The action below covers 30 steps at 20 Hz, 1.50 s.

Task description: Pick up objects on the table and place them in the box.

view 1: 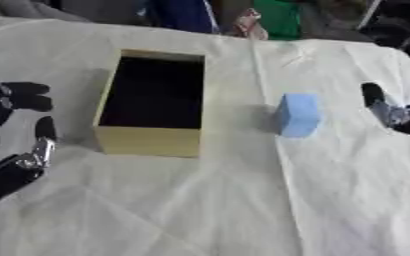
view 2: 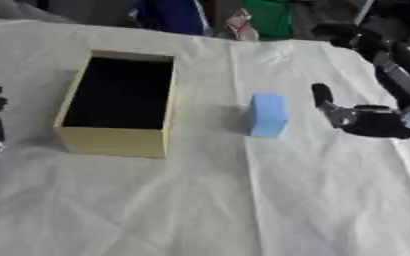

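1. Between the right hand (view 2: 353, 119) and the blue block (view 2: 267, 115) a strip of bare white cloth (view 1: 243, 210) is showing; the nearest fingertip is hovering well off to the block's right without touching it.
2. One dark finger (view 2: 321, 95) of that hand is pointing left, and the rest of the hand is lying behind it as a dark mass, so the hand is looking relaxed and is holding nothing.
3. Its arm is running off at the right edge of the right eye view.
4. At the left edge the left hand (view 1: 16, 125) is resting idle, fingers spread and pointing right, clasping nothing, and standing near the box's left wall but apart from it.
5. The blue block is standing upright on the cloth, right of the wooden box (view 1: 147, 141) and well apart from it, with open cloth all round.
6. The box is lying open at the top, its inside dark, with nothing to be made out in it.
7. Nearer the robot, the cloth is stretching wide and wrinkled in front of both box and block.
8. Beyond the table's far edge, blue and green fabric (view 1: 278, 17) is showing.
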{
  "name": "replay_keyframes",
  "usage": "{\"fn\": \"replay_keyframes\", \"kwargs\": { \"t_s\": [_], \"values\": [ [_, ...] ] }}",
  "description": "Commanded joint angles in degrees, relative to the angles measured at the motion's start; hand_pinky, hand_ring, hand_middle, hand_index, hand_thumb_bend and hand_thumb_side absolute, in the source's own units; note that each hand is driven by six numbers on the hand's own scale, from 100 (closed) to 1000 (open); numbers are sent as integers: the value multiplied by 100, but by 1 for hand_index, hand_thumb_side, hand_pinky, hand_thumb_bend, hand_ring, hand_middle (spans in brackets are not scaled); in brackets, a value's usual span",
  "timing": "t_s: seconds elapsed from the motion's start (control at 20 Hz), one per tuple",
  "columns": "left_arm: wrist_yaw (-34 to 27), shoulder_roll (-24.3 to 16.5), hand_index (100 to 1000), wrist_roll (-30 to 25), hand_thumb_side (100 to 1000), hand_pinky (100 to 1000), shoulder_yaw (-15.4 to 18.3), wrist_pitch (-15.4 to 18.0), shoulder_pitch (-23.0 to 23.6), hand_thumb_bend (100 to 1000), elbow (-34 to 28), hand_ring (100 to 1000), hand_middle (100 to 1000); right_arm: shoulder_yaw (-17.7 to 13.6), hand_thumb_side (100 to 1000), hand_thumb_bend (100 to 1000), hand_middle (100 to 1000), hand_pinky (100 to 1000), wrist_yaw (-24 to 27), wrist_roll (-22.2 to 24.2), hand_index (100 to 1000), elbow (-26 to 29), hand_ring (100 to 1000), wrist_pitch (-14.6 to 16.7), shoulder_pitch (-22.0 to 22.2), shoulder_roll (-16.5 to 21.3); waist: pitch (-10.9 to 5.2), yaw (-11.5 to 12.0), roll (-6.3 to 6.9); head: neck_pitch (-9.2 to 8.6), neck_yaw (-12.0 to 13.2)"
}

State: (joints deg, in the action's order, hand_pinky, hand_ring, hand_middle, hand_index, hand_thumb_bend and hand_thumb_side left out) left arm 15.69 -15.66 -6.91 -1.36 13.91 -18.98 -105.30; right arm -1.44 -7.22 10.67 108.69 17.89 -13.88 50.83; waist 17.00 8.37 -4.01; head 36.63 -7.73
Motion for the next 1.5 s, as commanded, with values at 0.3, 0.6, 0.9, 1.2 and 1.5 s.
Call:
{"fn": "replay_keyframes", "kwargs": {
  "t_s": [0.3,0.6,0.9,1.2,1.5],
  "values": [
    [-25,-141,677,-45,274,842,-3,-5,-37,100,-78,733,733,260,213,100,933,948,55,965,1000,-625,1000,3,-518,577,-134,30,8,-27,-41],
    [-24,-145,686,-79,272,842,-24,-4,-37,100,-76,733,734,507,224,100,923,941,4,1243,1000,-1124,1000,-8,-913,620,-146,49,10,-16,-69],
    [-22,-145,693,-104,271,842,-40,-3,-34,100,-75,734,735,678,229,100,896,927,-48,1456,1000,-1649,1000,-29,-1286,485,-155,69,17,-15,-96],
    [-13,-131,698,-130,268,842,-55,-5,-28,100,-66,735,736,902,376,100,913,929,-293,1920,1000,-2071,1000,-60,-1613,255,-157,72,27,-29,-170],
    [-9,-127,702,-138,267,842,-60,-12,-16,100,-60,737,737,1052,440,100,933,933,-645,2329,1000,-2356,1000,-45,-1861,76,-165,68,30,-55,-232]
  ]
}}
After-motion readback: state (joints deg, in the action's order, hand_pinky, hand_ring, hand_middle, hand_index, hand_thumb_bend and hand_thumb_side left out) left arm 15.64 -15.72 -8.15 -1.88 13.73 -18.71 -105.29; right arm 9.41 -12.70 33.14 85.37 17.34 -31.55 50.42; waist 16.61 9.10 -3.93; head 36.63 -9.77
